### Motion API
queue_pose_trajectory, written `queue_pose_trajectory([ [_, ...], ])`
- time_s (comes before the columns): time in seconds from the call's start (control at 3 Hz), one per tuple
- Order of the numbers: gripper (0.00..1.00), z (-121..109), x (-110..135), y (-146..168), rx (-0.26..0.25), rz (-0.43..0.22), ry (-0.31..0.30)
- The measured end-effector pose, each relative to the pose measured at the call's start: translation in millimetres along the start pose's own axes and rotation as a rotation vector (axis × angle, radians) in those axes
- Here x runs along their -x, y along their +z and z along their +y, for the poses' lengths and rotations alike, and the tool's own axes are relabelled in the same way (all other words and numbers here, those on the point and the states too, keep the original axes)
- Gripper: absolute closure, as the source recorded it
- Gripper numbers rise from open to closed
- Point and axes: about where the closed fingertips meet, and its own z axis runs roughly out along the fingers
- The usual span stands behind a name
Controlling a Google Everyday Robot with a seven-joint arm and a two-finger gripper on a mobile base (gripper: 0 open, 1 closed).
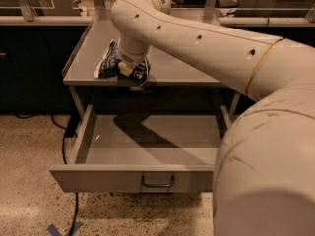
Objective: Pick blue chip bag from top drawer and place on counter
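1. The pincer (127,70) is sitting in the middle of the blue chip bag (107,63), and its tip is hidden among the folds. Whether it is clamped on the bag or standing apart cannot be told.
2. The bag is lying crumpled around the pincer. Its crinkly navy foil with white edges and pale print is flaring up on both sides of it.
3. The bench (172,69) is spreading flat under the pincer and the bag, a smooth matte grey metal top with low raised side rims. Its far part is being covered by the arm.
4. The arm (197,38) is rising behind the pincer as a thick, rounded cream shell dotted with small dark holes. It is swelling towards the viewer and being cut off by the right edge.
5. Below the pincer the top drawer (147,146) is standing pulled out, a shallow grey metal tray with the arm's shadow lying across its floor. Its right end is being hidden by the arm.
6. A small dark bar handle (157,183) is sitting on the flat front panel.
7. Further out, the speckled floor (29,146) is carrying a dark cable (63,154).
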Motion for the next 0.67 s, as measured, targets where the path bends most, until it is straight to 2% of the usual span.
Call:
queue_pose_trajectory([
  [0.33, 0.00, 0.1, 0.0, 0.1, 0.000, 0.000, 0.000],
  [0.67, 0.00, 0.1, 0.0, 0.1, 0.000, 0.000, 0.000],
])
